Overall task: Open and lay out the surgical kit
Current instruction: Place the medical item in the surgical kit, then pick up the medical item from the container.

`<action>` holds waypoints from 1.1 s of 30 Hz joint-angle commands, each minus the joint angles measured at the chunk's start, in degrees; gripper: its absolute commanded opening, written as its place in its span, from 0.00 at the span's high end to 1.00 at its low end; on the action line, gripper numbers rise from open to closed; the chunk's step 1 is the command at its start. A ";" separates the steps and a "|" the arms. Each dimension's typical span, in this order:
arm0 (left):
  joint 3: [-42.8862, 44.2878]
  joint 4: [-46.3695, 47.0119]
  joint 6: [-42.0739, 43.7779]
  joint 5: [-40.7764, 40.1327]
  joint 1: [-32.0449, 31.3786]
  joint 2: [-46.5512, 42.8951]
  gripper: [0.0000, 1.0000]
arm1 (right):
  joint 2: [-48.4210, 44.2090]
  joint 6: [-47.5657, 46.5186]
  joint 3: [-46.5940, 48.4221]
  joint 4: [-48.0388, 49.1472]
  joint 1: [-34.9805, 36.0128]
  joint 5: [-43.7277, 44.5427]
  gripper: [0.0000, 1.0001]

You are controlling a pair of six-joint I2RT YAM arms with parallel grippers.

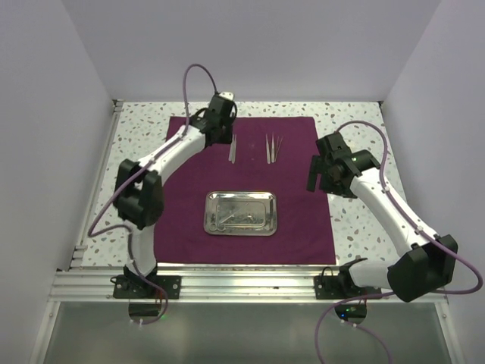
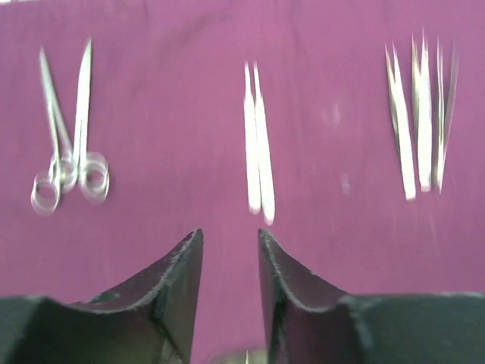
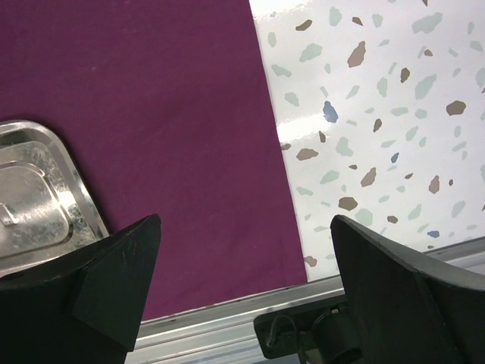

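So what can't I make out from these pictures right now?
- Tray contents: too small in the top view; cut off at the edge in the right wrist view.
- Scissors: under the left arm in the top view, blurred in the left wrist view.
- Bunched tweezers: blur hides the count.

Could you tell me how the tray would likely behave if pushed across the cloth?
The tray looks rigid and shiny, so it would probably slide as one piece. Lying on the soft cloth, it may drag and wrinkle it.
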 commanded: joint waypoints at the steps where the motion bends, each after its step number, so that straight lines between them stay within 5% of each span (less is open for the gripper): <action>1: -15.40 -1.35 1.49 1.10 -3.53 -10.54 0.60 | -1.90 0.57 -1.16 2.56 -0.08 -1.88 0.02; 7: -34.86 0.57 -2.72 1.18 -7.23 -21.36 0.59 | -4.45 0.14 -3.01 3.09 0.01 -2.68 0.02; 13: -42.00 4.09 -5.62 1.98 -9.87 -23.04 0.59 | -6.56 -0.83 -3.80 2.04 0.01 -2.76 0.02; 33: -42.63 8.22 -7.03 2.42 -10.05 -14.51 0.62 | -6.74 -0.04 -2.40 0.02 -0.08 -1.27 0.02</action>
